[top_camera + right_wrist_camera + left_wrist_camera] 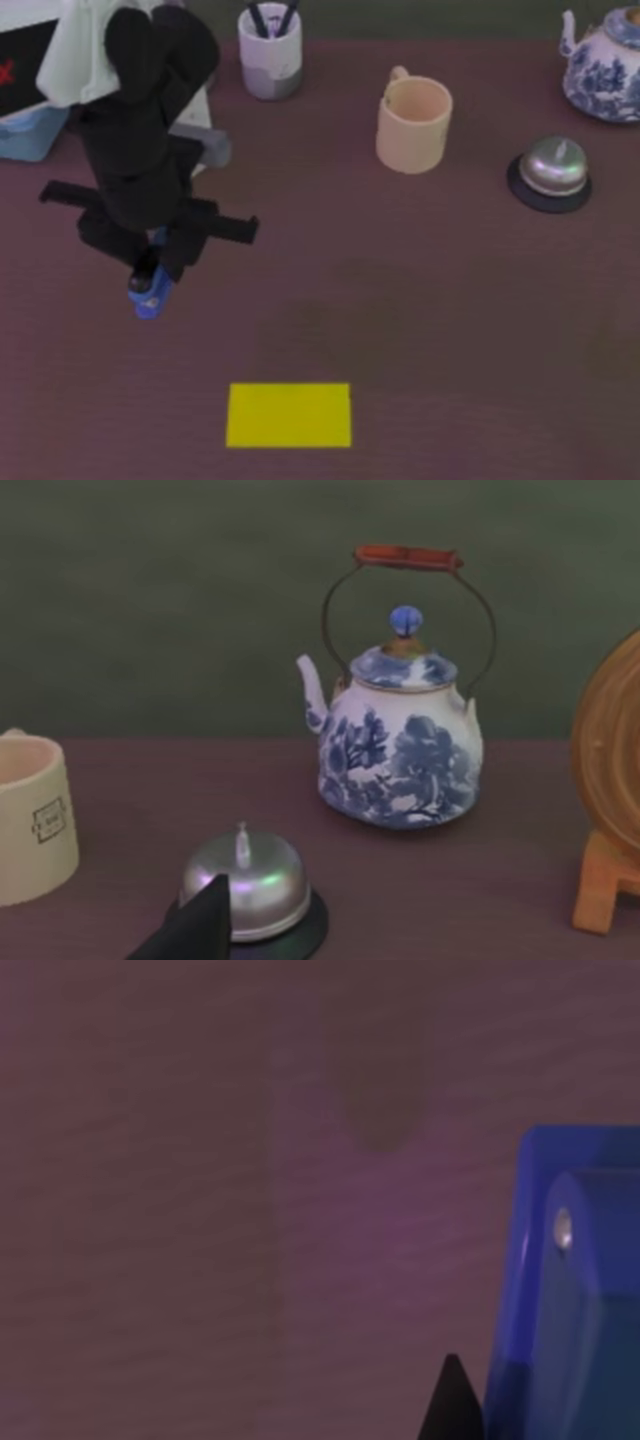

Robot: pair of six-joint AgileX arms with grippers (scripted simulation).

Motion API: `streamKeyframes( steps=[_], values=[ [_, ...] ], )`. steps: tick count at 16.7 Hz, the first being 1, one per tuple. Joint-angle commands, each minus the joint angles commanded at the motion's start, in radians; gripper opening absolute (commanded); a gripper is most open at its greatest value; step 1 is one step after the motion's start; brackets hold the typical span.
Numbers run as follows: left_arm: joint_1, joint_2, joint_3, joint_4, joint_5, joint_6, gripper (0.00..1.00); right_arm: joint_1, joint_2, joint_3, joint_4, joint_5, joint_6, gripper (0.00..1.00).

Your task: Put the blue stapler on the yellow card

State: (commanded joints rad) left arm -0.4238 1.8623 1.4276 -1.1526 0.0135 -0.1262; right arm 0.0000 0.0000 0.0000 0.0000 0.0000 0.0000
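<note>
My left gripper (150,272) is shut on the blue stapler (151,293), at the table's left side in the top view. One dark fingertip (452,1405) presses against the stapler's (575,1290) blue side in the left wrist view, with a faint shadow on the table beyond. The yellow card (289,415) lies flat near the front edge, to the right of the stapler and nearer the front, with bare table between them. My right gripper (205,925) is out of the top view; its wrist camera faces the bell and teapot.
Along the back stand a pen cup (270,50), a cream mug (413,122), a silver bell (548,172) and a blue-white teapot (605,65). A light-blue box (30,135) sits at the back left. A wooden stand (610,780) shows beside the teapot.
</note>
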Motion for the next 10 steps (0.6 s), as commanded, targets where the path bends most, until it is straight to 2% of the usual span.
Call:
streamKeyframes(
  steps=[4,10],
  values=[
    [-0.055,0.007,-0.006,0.000,0.020,-0.392,0.00,0.000,0.000,0.000,0.000,0.000,0.000,1.00],
    [-0.153,-0.008,-0.050,0.015,0.057,-1.153,0.00,0.000,0.000,0.000,0.000,0.000,0.000,1.00]
  ],
)
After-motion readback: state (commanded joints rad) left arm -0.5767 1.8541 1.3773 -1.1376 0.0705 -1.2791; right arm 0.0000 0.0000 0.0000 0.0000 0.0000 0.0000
